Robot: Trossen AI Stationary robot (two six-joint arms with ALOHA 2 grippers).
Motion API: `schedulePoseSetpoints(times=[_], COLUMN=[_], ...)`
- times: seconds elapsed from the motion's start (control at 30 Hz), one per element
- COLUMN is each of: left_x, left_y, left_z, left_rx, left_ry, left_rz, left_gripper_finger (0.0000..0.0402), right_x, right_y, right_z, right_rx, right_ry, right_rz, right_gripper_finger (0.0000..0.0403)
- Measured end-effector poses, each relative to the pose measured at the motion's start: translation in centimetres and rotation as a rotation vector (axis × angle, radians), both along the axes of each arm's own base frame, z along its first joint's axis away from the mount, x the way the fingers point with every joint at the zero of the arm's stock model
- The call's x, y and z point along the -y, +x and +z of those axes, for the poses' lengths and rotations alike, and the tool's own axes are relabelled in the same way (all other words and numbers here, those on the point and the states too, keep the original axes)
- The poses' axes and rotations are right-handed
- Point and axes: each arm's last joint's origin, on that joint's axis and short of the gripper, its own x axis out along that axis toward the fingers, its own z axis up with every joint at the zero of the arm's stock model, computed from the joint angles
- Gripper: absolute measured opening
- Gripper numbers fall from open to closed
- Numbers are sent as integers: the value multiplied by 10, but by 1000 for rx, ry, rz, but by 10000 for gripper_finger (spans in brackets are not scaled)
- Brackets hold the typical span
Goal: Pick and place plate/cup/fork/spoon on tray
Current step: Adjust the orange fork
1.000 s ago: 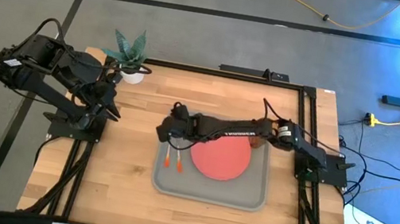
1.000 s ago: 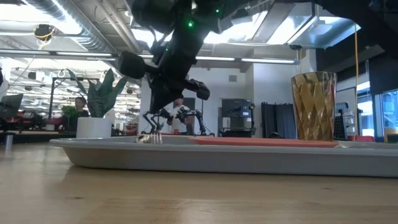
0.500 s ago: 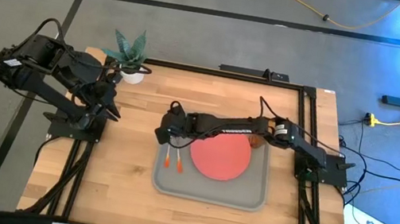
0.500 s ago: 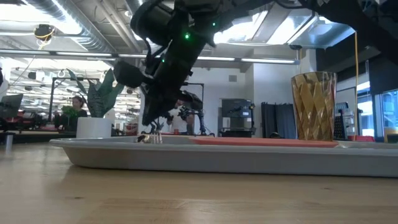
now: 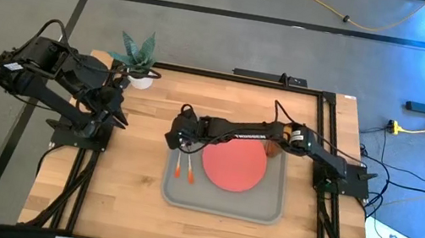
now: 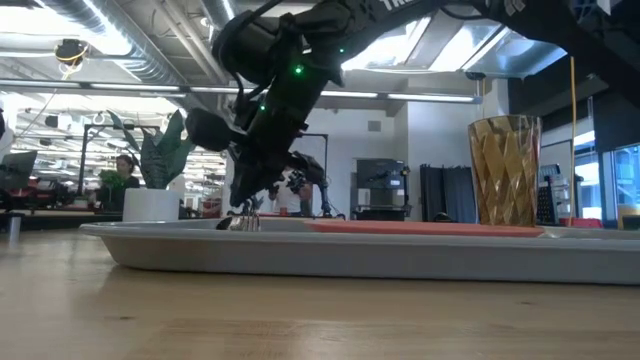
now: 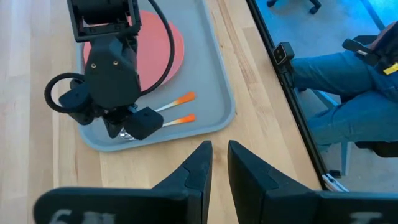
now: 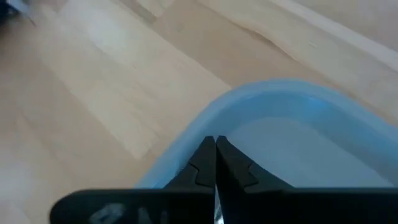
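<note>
High view: tray (image 5: 267,209) on desk (image 5: 125,182) holds plate (image 5: 233,164), cup (image 5: 273,150), and two orange-handled utensils, fork (image 5: 177,166) and spoon (image 5: 189,172), though which is which is unclear. Right pincer (image 5: 178,141) at tray's corner, closed, empty. Left pincer (image 7: 216,163) narrow, parked at desk's left edge.

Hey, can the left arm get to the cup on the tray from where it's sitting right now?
Probably not easily. The cup stands at the tray's far right edge, behind the right arm, which stretches across the tray. The left hand waits above the table's left side.
</note>
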Motion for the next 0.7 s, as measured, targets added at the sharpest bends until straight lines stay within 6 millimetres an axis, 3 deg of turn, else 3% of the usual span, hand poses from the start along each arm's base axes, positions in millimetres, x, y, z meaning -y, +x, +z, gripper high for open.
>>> schedulePoseSetpoints(times=[0.7], left_x=[0], left_y=[0], left_z=[0], left_rx=[0], left_ry=[0], left_rz=[0], left_gripper_finger=[45], right_x=[1], right_y=[-1], right_z=[-1], right_rx=[-11], right_ry=[57], right_rz=[6], right_gripper_finger=[0])
